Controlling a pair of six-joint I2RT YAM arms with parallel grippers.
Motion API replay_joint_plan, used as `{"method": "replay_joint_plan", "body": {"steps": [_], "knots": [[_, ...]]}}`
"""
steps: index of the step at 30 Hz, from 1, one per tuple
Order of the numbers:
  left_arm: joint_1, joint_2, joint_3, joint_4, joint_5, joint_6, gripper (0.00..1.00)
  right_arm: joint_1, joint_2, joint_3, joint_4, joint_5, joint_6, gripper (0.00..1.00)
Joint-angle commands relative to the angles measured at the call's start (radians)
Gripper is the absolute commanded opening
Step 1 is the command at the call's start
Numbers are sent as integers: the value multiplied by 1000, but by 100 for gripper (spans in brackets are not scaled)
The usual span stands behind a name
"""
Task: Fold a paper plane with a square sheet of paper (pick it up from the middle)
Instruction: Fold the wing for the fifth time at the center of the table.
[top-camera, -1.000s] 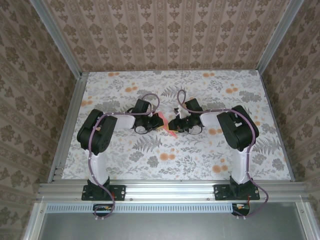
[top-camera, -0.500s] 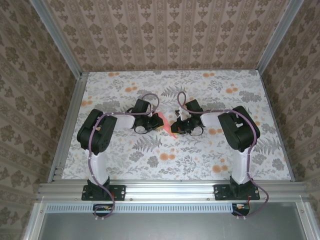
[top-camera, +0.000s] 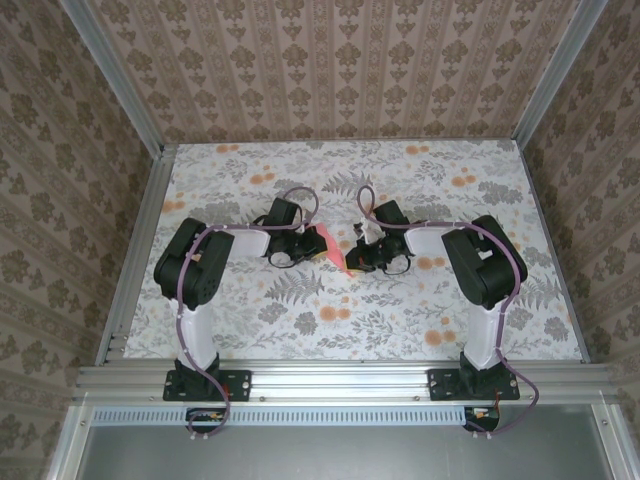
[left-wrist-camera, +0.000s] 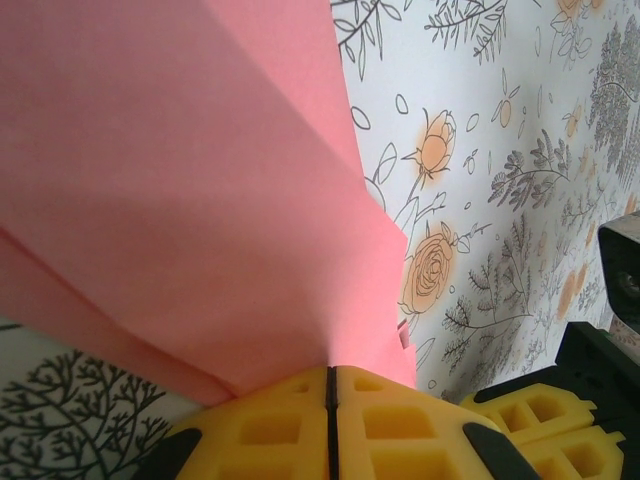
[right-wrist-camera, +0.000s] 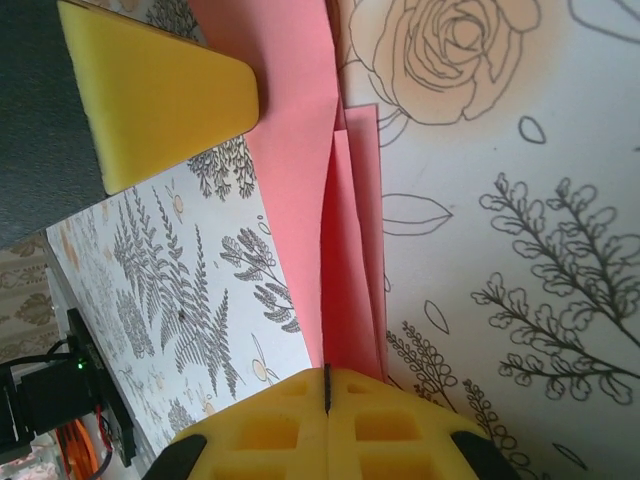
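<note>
**Left gripper (top-camera: 316, 252) and right gripper (top-camera: 352, 256), both clamped on one pink paper (top-camera: 328, 240)**

Left gripper, wrist view (left-wrist-camera: 330, 375): yellow pads (left-wrist-camera: 260, 430) pressed flush, thin dark seam between them, pinched on the near edge of the pink paper (left-wrist-camera: 190, 190). Paper fanning up and away from the pads in broad overlapping layers, with one sharp crease running down to the seam and a lower layer showing along the left side. To the right of the paper: tabletop (left-wrist-camera: 480, 150) printed with orange roses and grey sprigs. Bottom right corner: yellow pads and black body of the right gripper (left-wrist-camera: 545, 432), just beside.

Right gripper, wrist view (right-wrist-camera: 327, 372): pads closed tight together, pinched on the narrow end of the pink paper (right-wrist-camera: 290, 130). Paper slim at the pads and widening away, in several stacked layers with a long crease down the middle. Top left: one yellow finger (right-wrist-camera: 150, 95) of the left gripper, beside the wide part of the paper. Printed tabletop (right-wrist-camera: 520, 250) on both sides of the paper.

Top view: both arms bent inward from the near edge, wrists facing each other at mid-table, grippers near one another with the paper spanning between. One pink tip pointing toward the near side, just left of the right gripper. Paper resting on the tabletop (top-camera: 400, 310) or lifted off it: cannot tell.

Surroundings: aluminium frame (top-camera: 340, 378) along the near edge, patterned walls (top-camera: 340, 70) on three sides.
</note>
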Motion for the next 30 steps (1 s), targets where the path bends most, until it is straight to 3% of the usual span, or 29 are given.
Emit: {"method": "replay_joint_plan", "body": {"steps": [1, 21, 30], "knots": [[24, 57, -14, -95, -72, -6, 10, -2, -5, -34, -102, 45, -18, 6], [25, 72, 9, -125, -64, 6, 10, 12, -110, -19, -136, 50, -134, 26], [23, 84, 41, -187, -64, 7, 10, 84, -140, 53, -178, 292, -207, 33]]}}
